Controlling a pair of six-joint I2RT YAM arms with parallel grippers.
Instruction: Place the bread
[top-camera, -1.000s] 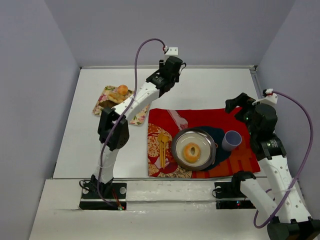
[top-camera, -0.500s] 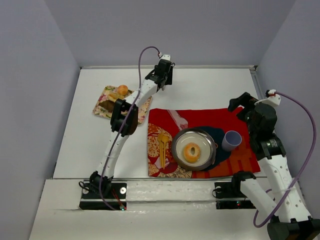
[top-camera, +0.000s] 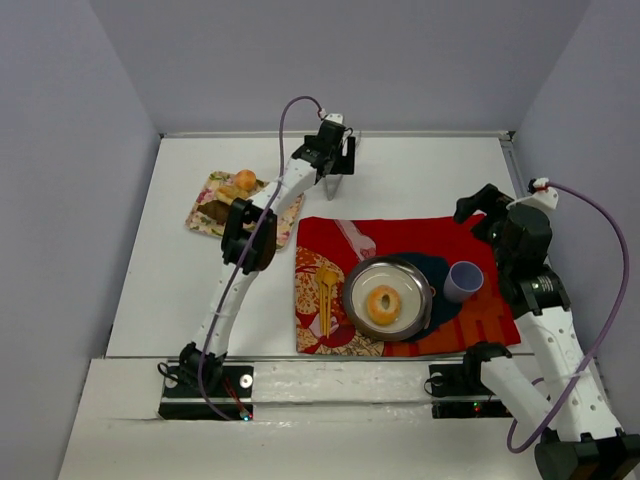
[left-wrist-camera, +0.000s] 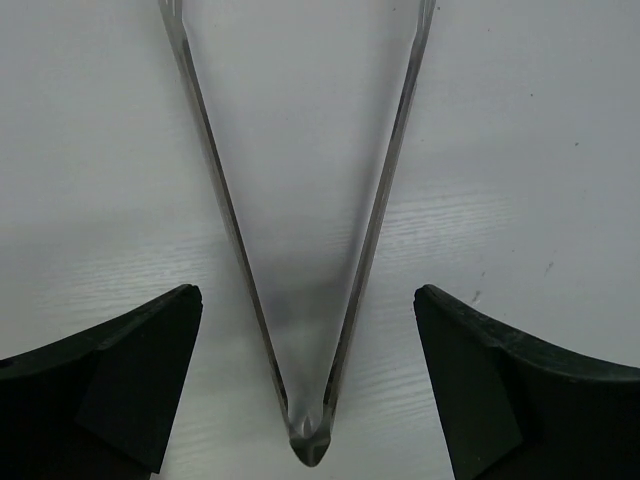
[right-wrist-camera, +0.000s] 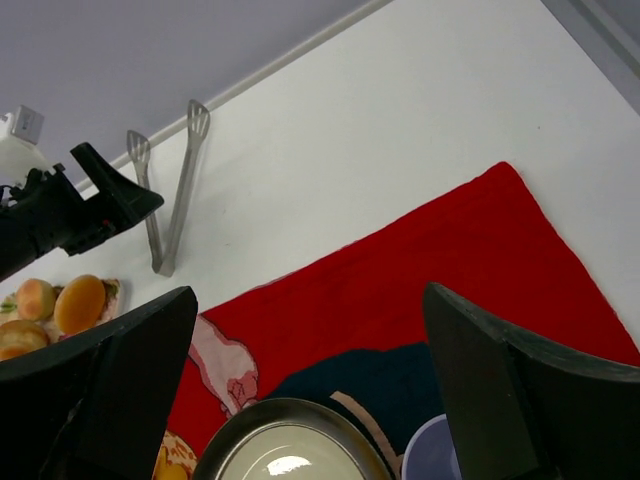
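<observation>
Bread (top-camera: 383, 304) sits in the middle of the plate (top-camera: 347, 292), on the red cloth (top-camera: 420, 235), close to my bases. My left tool (top-camera: 340, 162) is well apart from it, out at the far end of the bench (top-camera: 430, 165). Its fingers are spread wide, and the joined end of the tongs (left-wrist-camera: 305, 300) lies between them. I can't tell whether the fingers touch the bench. My right tool (top-camera: 477, 206) hangs over the cloth's far right corner, spread too, with the bread nearer to me and off to its left. The cup (top-camera: 463, 280) stands just beside the plate's right rim.
</observation>
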